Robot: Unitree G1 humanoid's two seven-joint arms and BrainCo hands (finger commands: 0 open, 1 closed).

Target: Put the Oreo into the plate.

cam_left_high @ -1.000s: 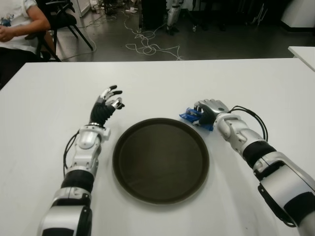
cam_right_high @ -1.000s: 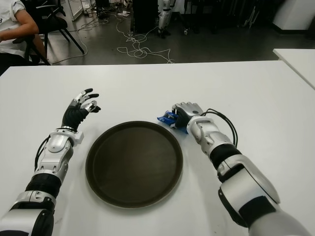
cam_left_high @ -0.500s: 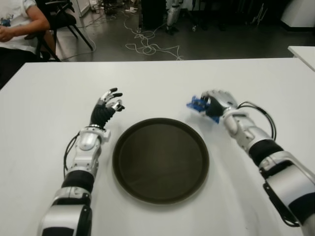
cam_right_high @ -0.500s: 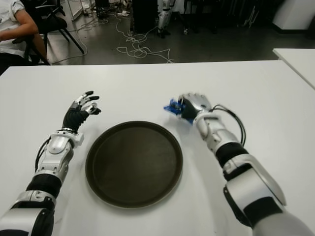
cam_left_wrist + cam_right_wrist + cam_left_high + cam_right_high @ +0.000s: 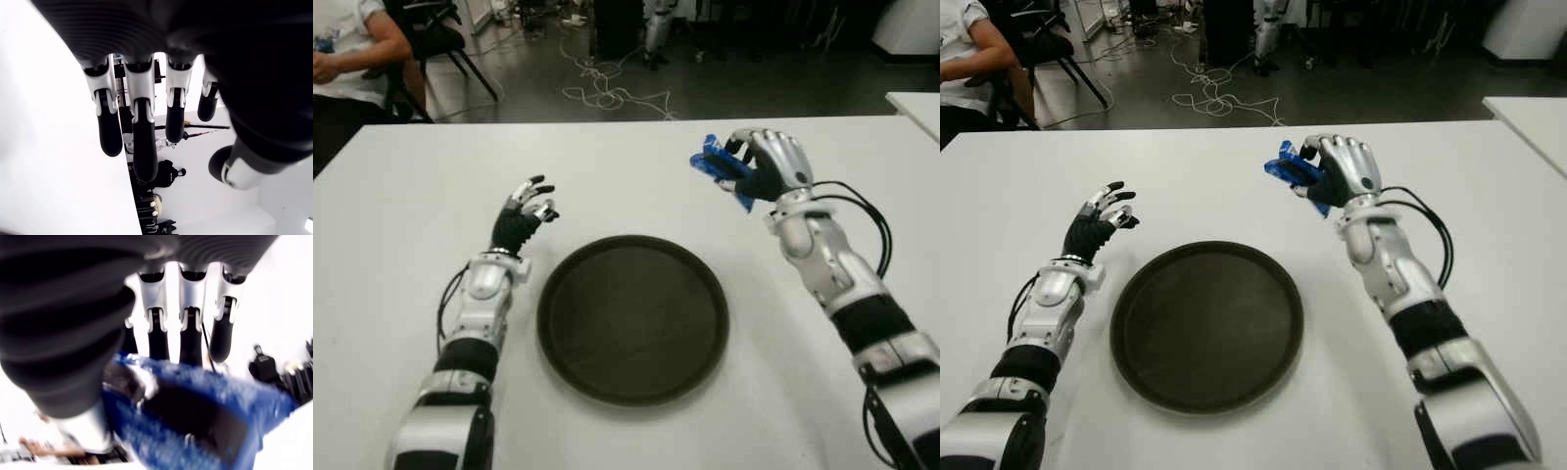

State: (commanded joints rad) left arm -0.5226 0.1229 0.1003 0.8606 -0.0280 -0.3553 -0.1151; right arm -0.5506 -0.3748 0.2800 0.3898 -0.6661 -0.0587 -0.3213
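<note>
The blue Oreo packet, judged light, crinkly and crush-prone, is clasped across its middle by the right robot hand above the worktop at the plate's one o'clock, while the empty left robot hand is held loosely spread at ten o'clock.

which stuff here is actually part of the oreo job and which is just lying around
Part of the job:
- blue Oreo packet, held above the table in the right hand
- round dark brown plate, nothing in it

Just there:
- left hand, open, left of the plate
- white table
- seated person and floor cables behind
</note>
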